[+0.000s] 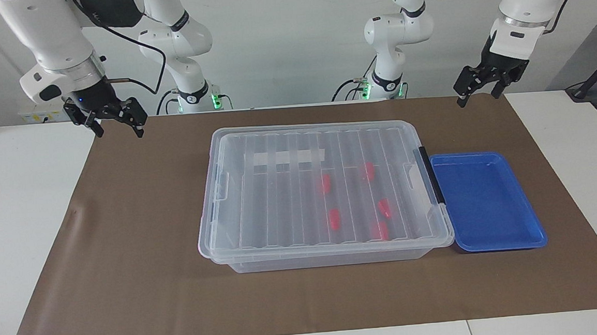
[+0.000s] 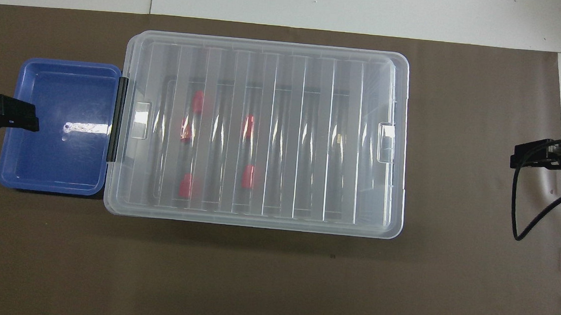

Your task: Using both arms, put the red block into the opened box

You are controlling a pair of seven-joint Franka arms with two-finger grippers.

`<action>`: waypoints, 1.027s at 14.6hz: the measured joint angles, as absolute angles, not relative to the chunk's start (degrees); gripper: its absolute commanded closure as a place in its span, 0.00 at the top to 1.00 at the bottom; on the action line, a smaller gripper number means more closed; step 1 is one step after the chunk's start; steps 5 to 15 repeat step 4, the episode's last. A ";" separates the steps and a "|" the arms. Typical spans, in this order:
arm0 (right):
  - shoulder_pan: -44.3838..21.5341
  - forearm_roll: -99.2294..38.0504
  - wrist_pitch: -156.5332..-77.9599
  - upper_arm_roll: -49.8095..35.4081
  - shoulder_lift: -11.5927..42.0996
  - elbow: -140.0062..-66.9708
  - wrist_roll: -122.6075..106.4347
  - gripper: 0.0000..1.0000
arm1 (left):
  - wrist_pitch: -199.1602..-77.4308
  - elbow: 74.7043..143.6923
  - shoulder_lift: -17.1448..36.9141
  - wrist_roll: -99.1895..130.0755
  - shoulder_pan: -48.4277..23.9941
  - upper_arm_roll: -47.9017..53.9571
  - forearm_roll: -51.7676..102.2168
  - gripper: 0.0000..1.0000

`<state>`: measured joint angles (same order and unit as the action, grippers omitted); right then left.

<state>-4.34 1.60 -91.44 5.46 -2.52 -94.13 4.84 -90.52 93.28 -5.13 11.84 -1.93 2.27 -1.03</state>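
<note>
The clear box (image 1: pixel 280 199) stands mid-table with its ribbed lid on and the black latch handle (image 1: pixel 431 175) toward the left arm's end. Several red blocks (image 1: pixel 335 219) lie inside under the lid, in the half toward the left arm; they show through it from above too (image 2: pixel 245 176). My left gripper (image 1: pixel 477 99) hangs open and empty in the air above the mat's edge at the left arm's end, and in the overhead view it (image 2: pixel 2 114) overlaps the tray's outer rim. My right gripper (image 1: pixel 120 133) hangs open and empty over the mat's edge at the right arm's end.
A shallow blue tray (image 1: pixel 487 202), with nothing in it, sits against the latch end of the box (image 2: pixel 302 129). The brown mat (image 1: pixel 127 250) covers most of the white table. A black cable (image 2: pixel 528 214) loops below the right gripper (image 2: pixel 532 158).
</note>
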 measured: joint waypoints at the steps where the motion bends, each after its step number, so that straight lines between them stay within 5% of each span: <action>1: -4.34 1.59 -91.44 5.46 -2.52 -94.13 4.84 1.00 | -90.52 93.28 -5.13 11.84 -1.93 2.27 -1.03 1.00; 15: -4.40 1.55 -91.44 5.43 -2.54 -94.10 4.84 1.00 | -90.52 93.28 -5.14 11.84 -1.82 2.03 -1.03 1.00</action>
